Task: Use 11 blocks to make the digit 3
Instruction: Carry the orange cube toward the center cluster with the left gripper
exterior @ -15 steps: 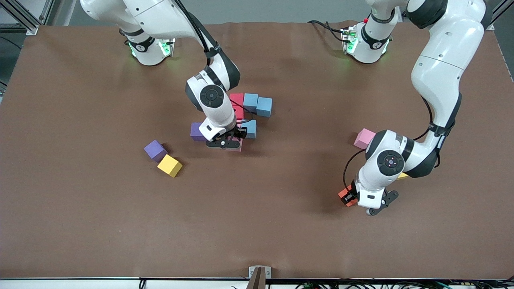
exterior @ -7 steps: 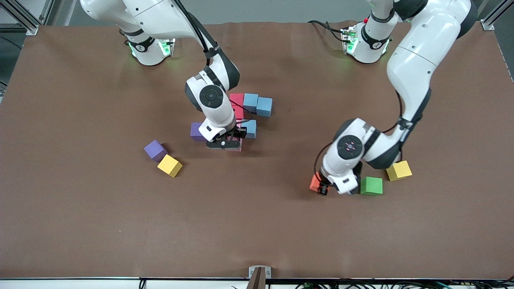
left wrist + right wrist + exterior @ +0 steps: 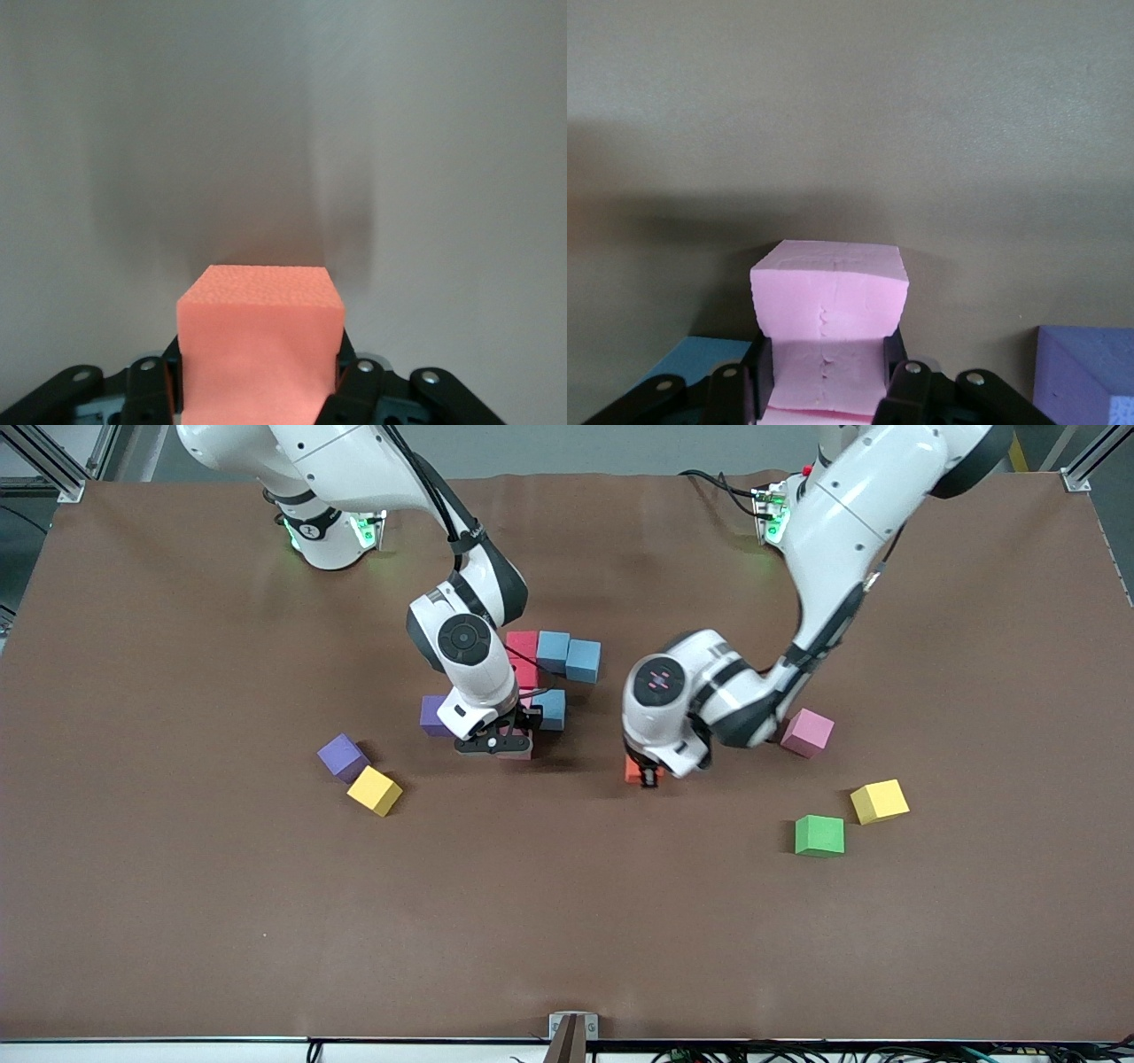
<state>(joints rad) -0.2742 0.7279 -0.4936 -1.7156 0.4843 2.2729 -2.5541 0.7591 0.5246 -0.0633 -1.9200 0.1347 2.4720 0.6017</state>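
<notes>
Both clamped: left gripper [image 3: 261,390] orange block [image 3: 260,341]; right gripper [image 3: 824,376] pink block [image 3: 828,305].

High front camera facing you across the whole tabletop [image 3: 177,921], both bases along its top edge, left wrist camera close on its orange block [image 3: 260,341], right wrist camera close on its pink block [image 3: 829,305], both blocks also in the front view.

The orange block [image 3: 634,770] is mostly hidden under the left arm's wrist. The purple block [image 3: 829,329] is cut off by the right wrist view's edge. The cluster's middle cubes are covered by the right arm.
</notes>
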